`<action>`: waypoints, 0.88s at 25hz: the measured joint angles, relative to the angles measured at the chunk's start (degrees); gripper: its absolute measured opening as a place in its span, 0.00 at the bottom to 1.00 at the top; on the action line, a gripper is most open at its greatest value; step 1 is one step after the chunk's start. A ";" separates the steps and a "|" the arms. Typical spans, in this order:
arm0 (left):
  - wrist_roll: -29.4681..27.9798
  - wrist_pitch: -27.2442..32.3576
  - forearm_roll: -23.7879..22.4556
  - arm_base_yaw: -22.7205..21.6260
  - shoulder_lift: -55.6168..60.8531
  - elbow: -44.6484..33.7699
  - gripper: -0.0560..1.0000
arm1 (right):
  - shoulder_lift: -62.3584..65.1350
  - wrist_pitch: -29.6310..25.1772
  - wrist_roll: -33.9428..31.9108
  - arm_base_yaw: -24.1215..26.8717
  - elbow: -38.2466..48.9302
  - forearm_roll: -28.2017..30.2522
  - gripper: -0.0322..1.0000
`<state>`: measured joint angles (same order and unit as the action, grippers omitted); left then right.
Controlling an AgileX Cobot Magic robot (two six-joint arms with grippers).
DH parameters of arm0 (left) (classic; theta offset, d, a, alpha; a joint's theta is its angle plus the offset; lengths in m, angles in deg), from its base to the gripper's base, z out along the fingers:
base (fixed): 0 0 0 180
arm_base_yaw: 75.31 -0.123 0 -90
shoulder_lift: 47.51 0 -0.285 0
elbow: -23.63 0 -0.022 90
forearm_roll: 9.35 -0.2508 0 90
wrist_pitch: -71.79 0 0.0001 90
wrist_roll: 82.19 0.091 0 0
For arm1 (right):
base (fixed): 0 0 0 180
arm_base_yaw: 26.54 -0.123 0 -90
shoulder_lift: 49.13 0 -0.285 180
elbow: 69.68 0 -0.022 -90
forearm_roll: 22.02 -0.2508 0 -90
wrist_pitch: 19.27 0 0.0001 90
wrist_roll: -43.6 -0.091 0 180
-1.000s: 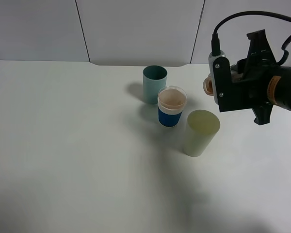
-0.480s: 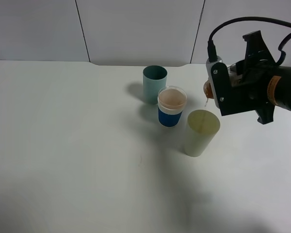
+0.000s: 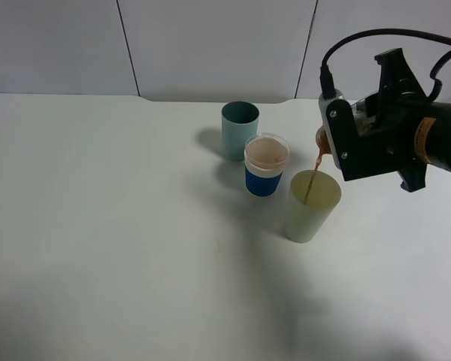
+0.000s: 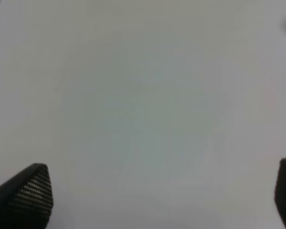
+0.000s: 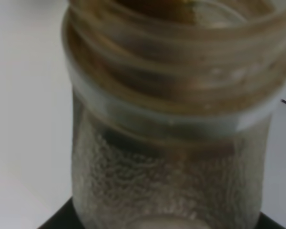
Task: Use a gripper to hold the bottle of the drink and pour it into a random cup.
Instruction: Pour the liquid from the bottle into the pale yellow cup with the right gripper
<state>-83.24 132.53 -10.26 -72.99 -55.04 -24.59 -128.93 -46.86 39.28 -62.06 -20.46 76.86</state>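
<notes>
My right gripper (image 3: 344, 139) is shut on the bottle of the drink (image 3: 322, 140) and holds it tipped, with its mouth above the pale yellow-green cup (image 3: 311, 207). A thin brown stream (image 3: 310, 184) runs from the mouth into that cup. In the right wrist view the bottle's clear threaded neck (image 5: 171, 119) fills the picture, with brown liquid at the rim. The label is hidden. My left gripper (image 4: 157, 200) is open over bare white table, and only its two black fingertips (image 4: 28, 195) show. It is out of the exterior high view.
A clear cup with a blue band (image 3: 266, 165) stands just left of the yellow-green cup. A teal cup (image 3: 240, 129) stands behind it. The white table (image 3: 105, 226) ends at a pale panelled wall (image 3: 210, 45).
My right gripper has rotated and tipped the bottle further. A brown stream now falls into the yellow-green cup, where there was only a drip half a second ago.
</notes>
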 joint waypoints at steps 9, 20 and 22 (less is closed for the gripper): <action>0.00 0.00 0.00 0.00 0.00 0.00 0.93 | 0.00 0.00 0.61 0.00 0.00 0.00 0.37; 0.00 0.00 0.00 0.00 0.00 0.00 0.93 | 0.00 0.40 2.12 0.00 0.00 0.00 0.37; 0.00 0.00 0.00 0.00 0.00 0.00 0.93 | 0.00 0.40 3.17 0.00 0.00 0.00 0.37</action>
<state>-83.24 132.53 -10.26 -72.99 -55.04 -24.59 -128.93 -46.47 42.45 -62.06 -20.46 76.86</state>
